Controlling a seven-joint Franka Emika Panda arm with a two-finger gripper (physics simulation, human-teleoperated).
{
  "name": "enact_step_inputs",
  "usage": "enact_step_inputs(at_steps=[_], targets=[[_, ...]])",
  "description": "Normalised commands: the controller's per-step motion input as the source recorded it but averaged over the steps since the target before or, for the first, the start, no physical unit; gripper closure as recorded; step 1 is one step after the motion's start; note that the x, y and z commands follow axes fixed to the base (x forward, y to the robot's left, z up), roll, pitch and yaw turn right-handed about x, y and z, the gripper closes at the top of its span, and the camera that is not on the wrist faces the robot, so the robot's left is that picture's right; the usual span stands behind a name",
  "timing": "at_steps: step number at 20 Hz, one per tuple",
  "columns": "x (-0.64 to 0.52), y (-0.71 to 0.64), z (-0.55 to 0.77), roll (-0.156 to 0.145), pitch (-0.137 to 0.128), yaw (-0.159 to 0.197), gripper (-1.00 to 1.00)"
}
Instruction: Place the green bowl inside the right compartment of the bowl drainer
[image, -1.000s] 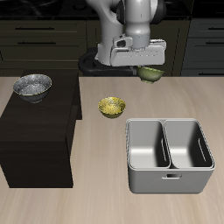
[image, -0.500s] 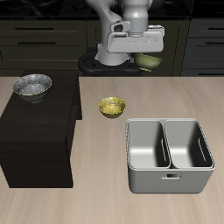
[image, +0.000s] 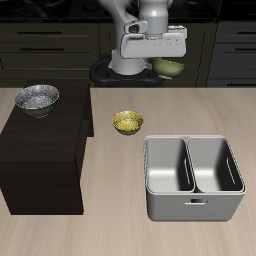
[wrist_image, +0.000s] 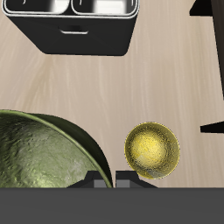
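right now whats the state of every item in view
green bowl: held up off the table at the hand, tilted
hand: shut on the green bowl's rim
yellow bowl: upright on the table, empty
silver-grey bowl: upright on top of the dark cabinet
bowl drainer: upright on the table
right compartment: empty
other compartment: empty

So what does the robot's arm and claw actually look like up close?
The arm is built of rounded, glossy white and light-grey segments with darker joints. It ends in a boxy white-grey block carrying the claw, whose fingers are short and dark. No cables, labels or markings are readable in these renders. The wrist view shows only a dark strip of it.
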Motion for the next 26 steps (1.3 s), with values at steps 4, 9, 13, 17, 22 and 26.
enact_step_inputs(at_steps=[4,9,13,17,22,26], targets=[[0.26,-0.17,0.24,0.018,0.032,0.009,1.0],[0.19,-0.11,0.25,0.01,-0.003,0.007,1.0],[0.42,-0.25,0.21,-0.011,0.057,-0.044,1.0],[0.52,-0.24,0.11,-0.021,0.074,-0.027,1.0],[0.43,-0.19,0.09,-0.032,0.044,-0.009,1.0],[0.4,-0.21,0.16,-0.045,0.026,-0.03,1.0]])
